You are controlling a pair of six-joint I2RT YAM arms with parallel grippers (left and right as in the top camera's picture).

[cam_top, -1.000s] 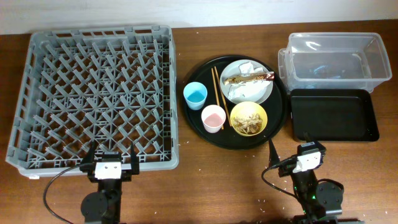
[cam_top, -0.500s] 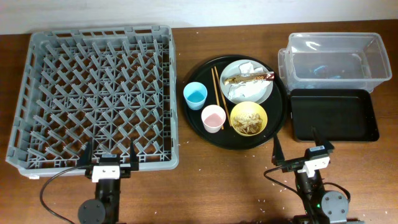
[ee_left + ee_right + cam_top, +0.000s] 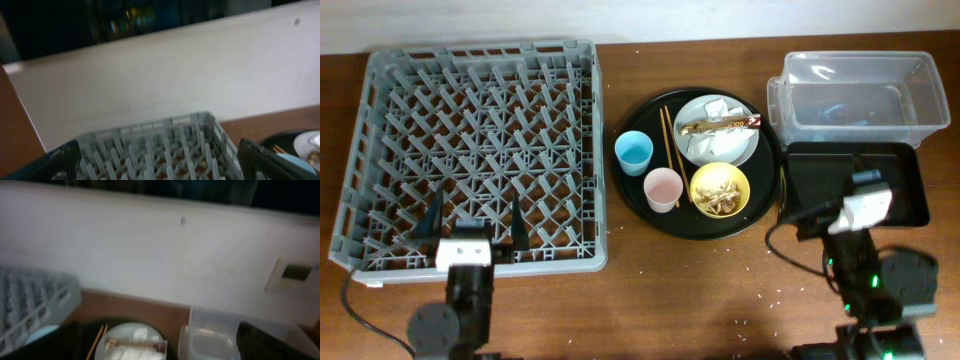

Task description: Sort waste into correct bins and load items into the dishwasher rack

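The grey dishwasher rack (image 3: pixel 470 150) fills the left of the table. My left gripper (image 3: pixel 475 220) is open and empty above its front edge; the left wrist view shows the rack (image 3: pixel 160 150) between my dark fingers (image 3: pixel 50 162). A round black tray (image 3: pixel 770 205) holds the blue cup (image 3: pixel 633 153), pink cup (image 3: pixel 663 189), chopsticks (image 3: pixel 668 143), the yellow bowl (image 3: pixel 720 190) with tan scraps, and the plate (image 3: pixel 717 140) with white napkins and the wrapper (image 3: pixel 720 125). My right gripper (image 3: pixel 823 190) is open and empty over the left end of the shallow black tray (image 3: pixel 880 190).
The clear tub (image 3: pixel 860 95) stands behind the shallow black tray at the far right. The right wrist view shows the plate (image 3: pixel 132 340), chopsticks (image 3: pixel 97 340), clear tub (image 3: pixel 220 335) and a rack corner (image 3: pixel 30 300). Small crumbs dot the wood near the front edge.
Both grippers have risen and moved away from the front edge. The left one now hangs over the rack's front edge; the right one moved right, over the shallow black tray.
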